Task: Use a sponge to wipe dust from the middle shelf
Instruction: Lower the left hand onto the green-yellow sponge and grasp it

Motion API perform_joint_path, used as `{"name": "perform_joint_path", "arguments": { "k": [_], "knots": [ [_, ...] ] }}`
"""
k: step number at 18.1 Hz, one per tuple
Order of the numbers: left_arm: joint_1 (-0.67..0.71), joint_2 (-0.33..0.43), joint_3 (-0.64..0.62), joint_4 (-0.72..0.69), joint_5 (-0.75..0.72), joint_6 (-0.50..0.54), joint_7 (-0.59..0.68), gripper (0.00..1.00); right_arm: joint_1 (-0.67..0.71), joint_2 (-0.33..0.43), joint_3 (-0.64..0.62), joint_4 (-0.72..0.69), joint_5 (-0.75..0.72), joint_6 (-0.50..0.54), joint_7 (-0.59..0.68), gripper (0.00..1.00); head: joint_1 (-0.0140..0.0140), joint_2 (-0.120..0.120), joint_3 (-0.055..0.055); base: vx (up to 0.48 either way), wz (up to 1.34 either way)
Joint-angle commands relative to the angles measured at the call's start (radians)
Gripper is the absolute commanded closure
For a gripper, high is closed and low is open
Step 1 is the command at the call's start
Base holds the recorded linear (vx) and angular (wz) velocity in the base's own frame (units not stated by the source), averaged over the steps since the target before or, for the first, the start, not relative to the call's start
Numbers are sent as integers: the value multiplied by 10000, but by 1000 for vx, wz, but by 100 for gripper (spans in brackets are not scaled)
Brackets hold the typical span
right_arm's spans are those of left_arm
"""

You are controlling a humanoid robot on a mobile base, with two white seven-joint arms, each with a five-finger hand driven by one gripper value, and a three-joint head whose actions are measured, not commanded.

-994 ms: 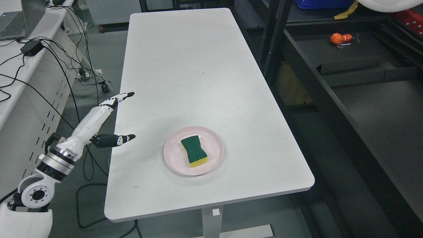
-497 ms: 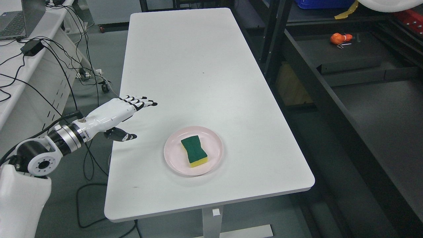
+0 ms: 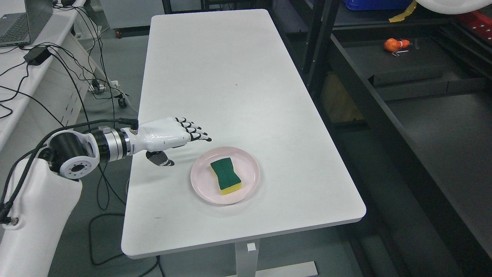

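The left robot hand [image 3: 169,135] reaches in from the lower left, held above the left part of the white table [image 3: 230,77]. Its palm faces down, its fingers [image 3: 194,131] are stretched out straight and spread a little, and its thumb [image 3: 159,158] hangs below the palm; it holds nothing. The fingertips point toward the right, ending just short of a pink plate [image 3: 200,184] and a little above its far-left rim.

The plate sits on the front half of the table. On it lies the sponge [image 3: 225,175], green side up with a yellow layer underneath showing along its front edge. The sponge is well inside the plate rim and apart from the hand.

To the right of the table stands a dark metal shelf [image 3: 423,127]. An orange object [image 3: 396,44] lies on one of its levels near the top right. On the far left, black cables [image 3: 77,57] trail from another desk with a laptop [image 3: 19,23] on it down to the floor.
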Motion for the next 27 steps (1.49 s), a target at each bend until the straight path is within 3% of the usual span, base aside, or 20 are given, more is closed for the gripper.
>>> {"name": "perform_joint_path", "arguments": {
  "k": [1, 5, 18, 20, 25, 26, 27],
  "knots": [
    [-276, -388, -1544, 212, -644, -43, -83, 12, 0, -175, 0, -175, 0, 6, 6, 0, 0, 0, 0, 0, 0],
    [-291, -894, -1681, 503, -737, -43, -83, 14, 0, -175, 0, -175, 0, 6, 6, 0, 0, 0, 2, 0, 0],
    [-690, -1553, -2142, 1654, -1167, -12, -83, 28, 0, -175, 0, -175, 0, 6, 6, 0, 0, 0, 9, 0, 0],
    [-690, -1814, -2157, 1791, -1167, -12, -83, 31, 0, -175, 0, -175, 0, 6, 6, 0, 0, 0, 139, 0, 0],
    [-782, -2076, -2142, 2175, -1182, 34, -83, 37, 0, -175, 0, -175, 0, 6, 6, 0, 0, 0, 217, 0, 0],
    [-782, -2076, -2157, 2191, -1182, 34, -83, 39, 0, -175, 0, -175, 0, 6, 6, 0, 0, 0, 296, 0, 0],
    [-782, -2061, -2158, 2191, -1182, 34, -83, 41, 0, -175, 0, -175, 0, 6, 6, 0, 0, 0, 502, 0, 0]
  ]
}}
